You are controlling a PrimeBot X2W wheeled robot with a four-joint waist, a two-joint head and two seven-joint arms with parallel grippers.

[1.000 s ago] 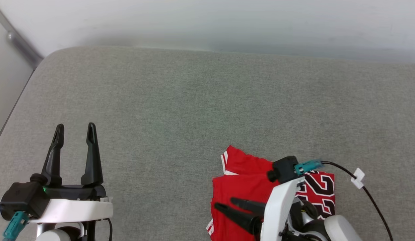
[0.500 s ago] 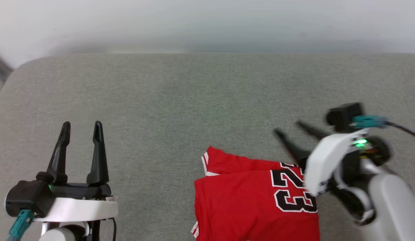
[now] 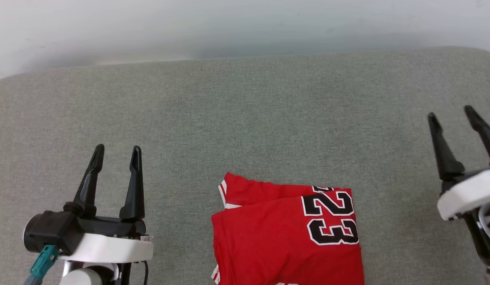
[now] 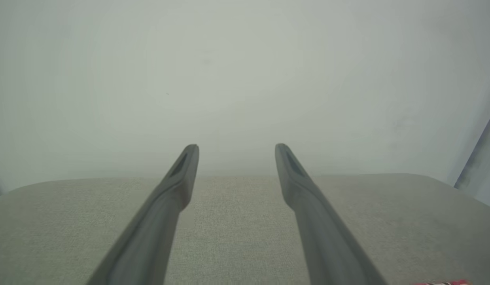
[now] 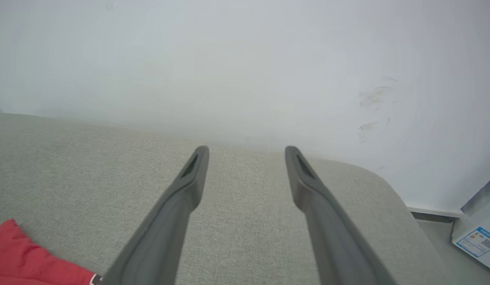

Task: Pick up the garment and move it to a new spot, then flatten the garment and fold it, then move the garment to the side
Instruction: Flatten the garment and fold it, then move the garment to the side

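The red garment [image 3: 276, 233] lies folded into a rough rectangle at the bottom centre of the grey cushion [image 3: 245, 118], with a black-and-white "23" at its right and striped trim at its left edge. A corner of the garment [image 5: 27, 261] shows at the lower left of the right wrist view. My left gripper [image 3: 117, 152] stands open to the garment's left, empty, seen likewise in its wrist view [image 4: 236, 148]. My right gripper [image 3: 451, 113] stands open well to the garment's right, empty, and is open in its wrist view [image 5: 246, 151] too.
A pale wall [image 3: 245, 23] runs behind the cushion's far edge. The cushion's rounded right end [image 5: 387, 190] drops off to a floor with a white labelled box [image 5: 478, 237].
My right gripper has lifted off the garment and swung out to the right, leaving it lying folded. The head camera has turned, shifting the whole picture. The left gripper stays open.
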